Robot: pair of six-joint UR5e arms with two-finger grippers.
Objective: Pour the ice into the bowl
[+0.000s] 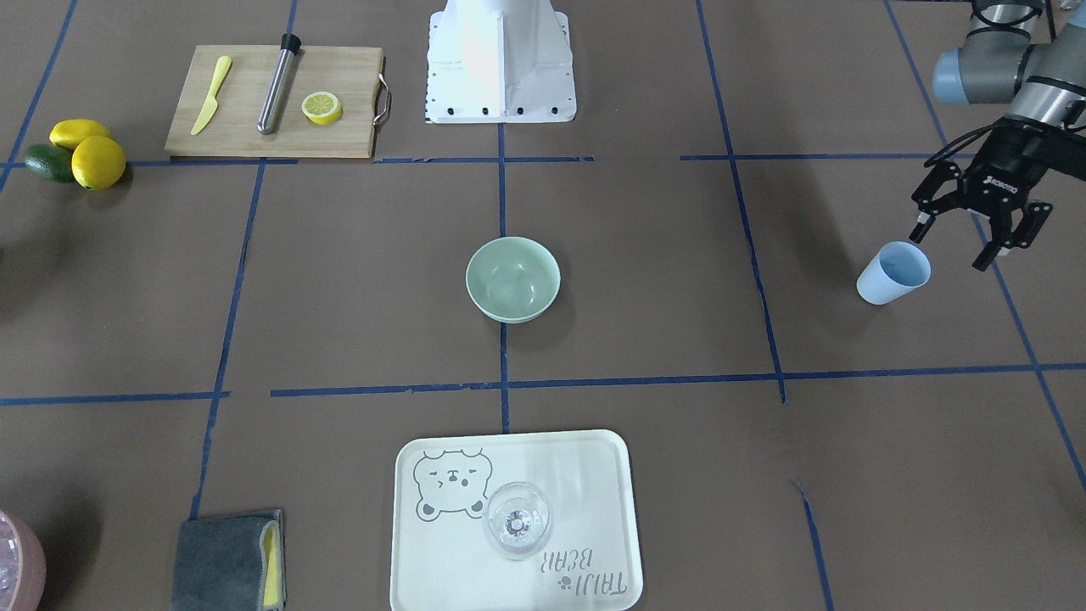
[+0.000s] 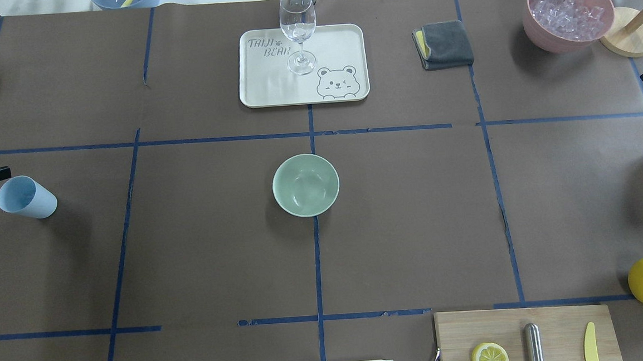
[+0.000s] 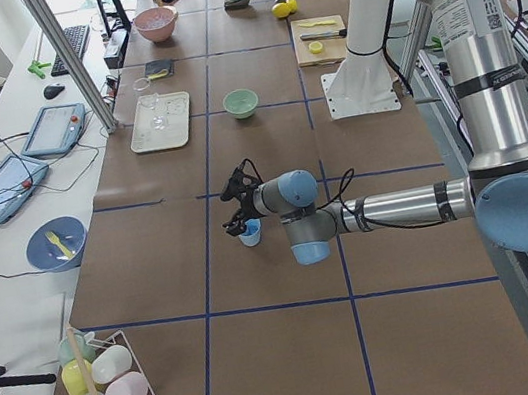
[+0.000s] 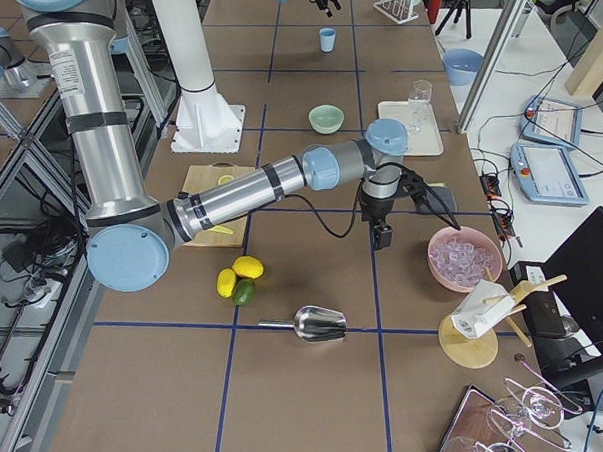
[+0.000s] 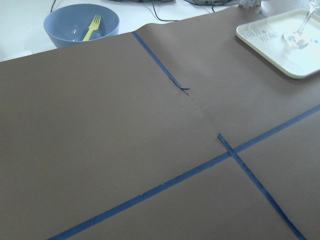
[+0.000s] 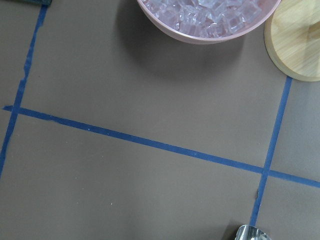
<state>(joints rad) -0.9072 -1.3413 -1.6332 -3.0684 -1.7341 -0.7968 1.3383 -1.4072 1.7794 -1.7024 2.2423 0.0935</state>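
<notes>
The ice (image 2: 567, 6), a heap of small clear cubes, lies in a pink container (image 2: 547, 38) just beside the right gripper (image 4: 383, 240), on the side away from the robot's base. That gripper hangs over the brown table cover and points down. It shows only in the side view from the robot's right, and its jaws stand wide open. A round wooden base (image 6: 295, 45) sits just beside the container. A metal scoop (image 4: 318, 323) lies near this gripper, toward the table's end on the robot's right.

The mint-green bowl (image 1: 512, 278) stands upright at the table's middle, roughly between the two grippers and well apart from both.

The left gripper (image 1: 954, 246) hovers at a light blue cup (image 1: 892, 273) with its fingers spread wide. One fingertip is just at the cup's rim, and I cannot tell whether it touches. From this gripper the bowl lies well off toward the robot's right.

Past the bowl from the robot, a pale tray (image 2: 271, 83) with a bear drawing holds an upright wine glass (image 2: 297, 23). A folded grey cloth (image 2: 446, 43) with a yellow layer inside lies near the right gripper. On the robot's side of that gripper, a wooden cutting board (image 1: 242, 110) carries a lemon half (image 1: 322, 108), a steel rod and a yellow knife. Two whole lemons (image 1: 97, 161) lie just beside the board, touching a dark green fruit.
</notes>
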